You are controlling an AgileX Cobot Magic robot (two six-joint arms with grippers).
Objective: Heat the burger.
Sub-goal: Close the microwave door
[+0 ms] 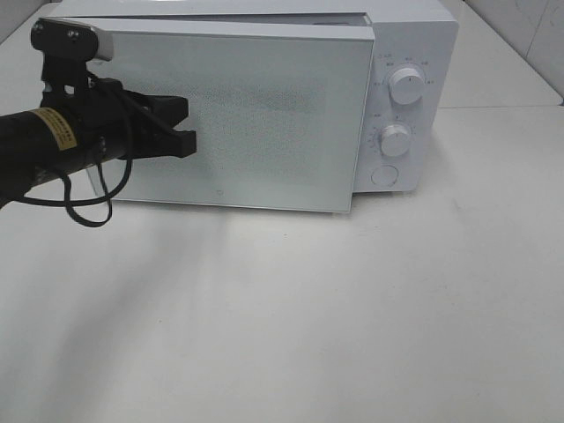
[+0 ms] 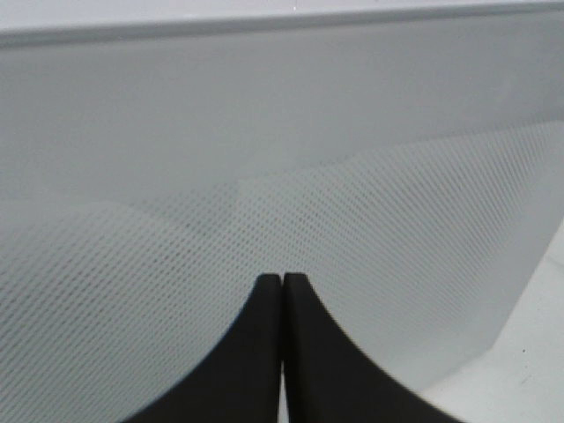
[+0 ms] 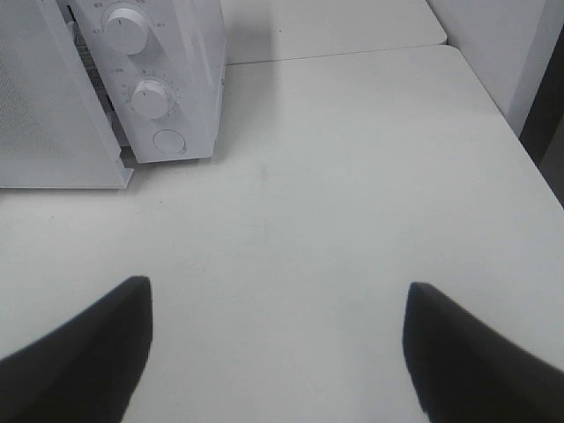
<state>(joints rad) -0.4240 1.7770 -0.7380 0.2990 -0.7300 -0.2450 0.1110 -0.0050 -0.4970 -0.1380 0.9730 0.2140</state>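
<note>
The burger is hidden from every view. A white microwave stands at the back of the table. Its frosted door is swung almost to, with its edge by the control panel still standing a little off the body. My left gripper is shut with nothing in it, its tips against the left part of the door's face. The left wrist view shows the two fingertips pressed together in front of the dotted door. My right gripper hangs open over bare table in front and to the right of the microwave.
Two dials and a round button sit on the microwave's right panel. The white table spreads out in front. A wall runs along the table's right side.
</note>
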